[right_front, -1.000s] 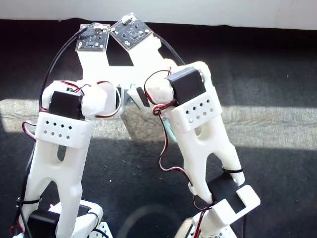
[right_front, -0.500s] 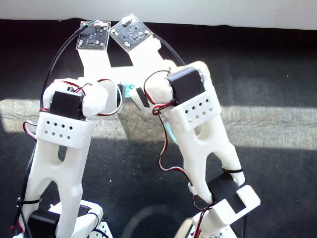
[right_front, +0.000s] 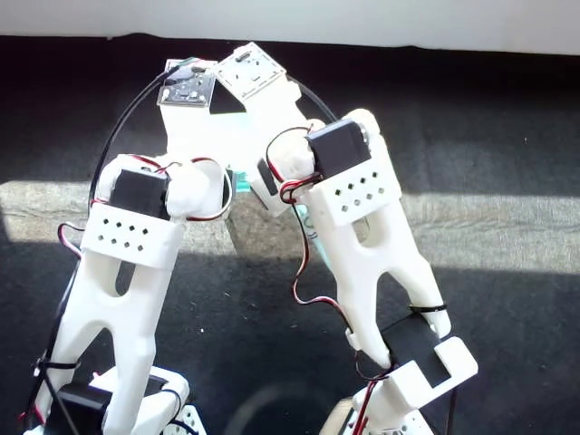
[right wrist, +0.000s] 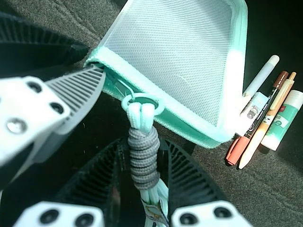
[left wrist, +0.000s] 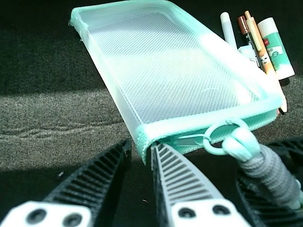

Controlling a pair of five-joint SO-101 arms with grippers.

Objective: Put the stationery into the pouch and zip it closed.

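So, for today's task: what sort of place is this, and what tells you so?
Probably a robotics bench set up for practice: two white robot arms lean over a dark fabric-covered table, where a mint mesh pouch with a corded zip pull lies beside pens and a glue stick.

There is one mint-green mesh pouch (left wrist: 165,61). Its zipper carries one ring (right wrist: 142,105), and one grey-wrapped cord pull (right wrist: 143,156) hangs from that ring. Beside the pouch lie five pieces of stationery: three pens, namely one white pen (right wrist: 262,75), one brown-capped pen (right wrist: 280,78) and one tan pen (right wrist: 265,130), plus one glue stick (right wrist: 283,120) and one small white item (right wrist: 253,109) too hidden to name. Two white arms stand at the table, the left arm (right_front: 118,272) and the right arm (right_front: 362,236), with two grippers, the left gripper (left wrist: 139,163) and the right gripper (right wrist: 142,156).
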